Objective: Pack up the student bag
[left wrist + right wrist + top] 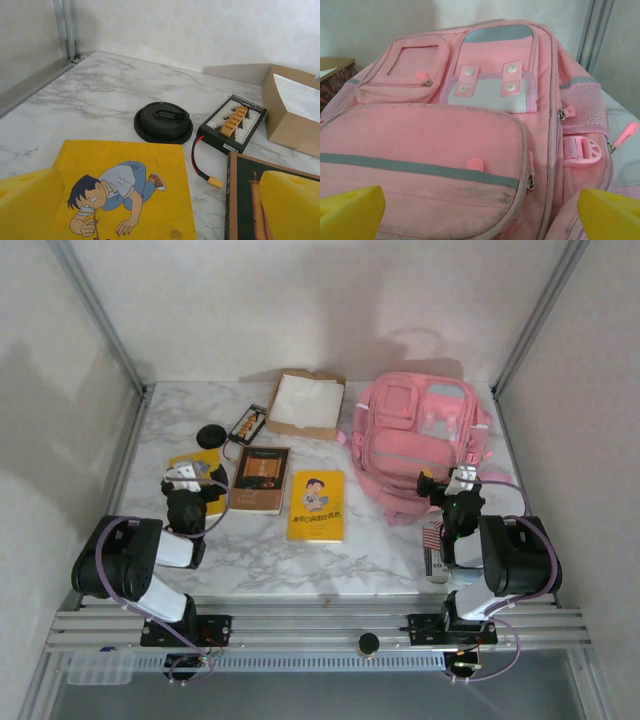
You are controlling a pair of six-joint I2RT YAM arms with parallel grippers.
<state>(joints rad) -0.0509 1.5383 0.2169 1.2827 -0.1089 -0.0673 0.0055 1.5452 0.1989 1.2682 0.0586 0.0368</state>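
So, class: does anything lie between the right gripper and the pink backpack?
Nothing visible does. In the right wrist view, the right gripper is open and points straight at the front of the student bag, with no object between its fingertips and the fabric.

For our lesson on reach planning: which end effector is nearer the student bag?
Right. The right end effector sits at the near edge of the student bag, open toward it. The left end effector hovers over a yellow book, across the table.
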